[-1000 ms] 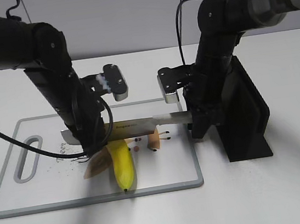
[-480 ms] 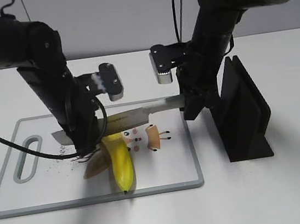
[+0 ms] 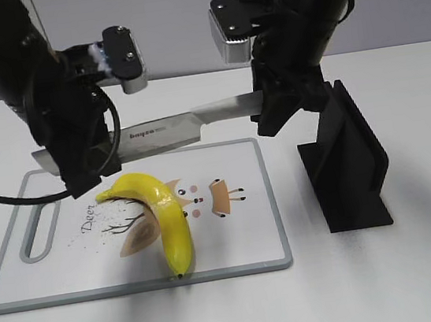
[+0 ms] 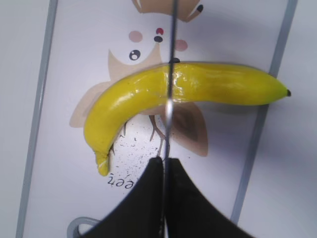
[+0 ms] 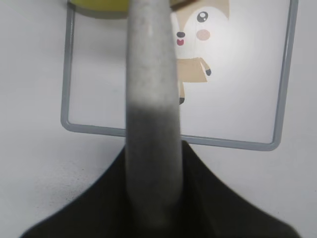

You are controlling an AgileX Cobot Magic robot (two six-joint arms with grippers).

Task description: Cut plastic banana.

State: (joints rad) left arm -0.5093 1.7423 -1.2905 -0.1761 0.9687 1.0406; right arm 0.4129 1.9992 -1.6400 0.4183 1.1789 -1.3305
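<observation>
We found both pincers clamped on the knife [image 3: 160,130]: left pincer [image 3: 80,159] at the blade tip, right pincer [image 3: 272,110] at the handle. The banana [image 3: 163,215] lay whole below them on the board [image 3: 241,237].

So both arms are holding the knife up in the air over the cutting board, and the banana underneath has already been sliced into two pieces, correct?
Not quite. The banana is in one piece on the cutting board, as the left wrist view shows. The rest holds: the left end effector and right end effector hold the knife above it.
</observation>
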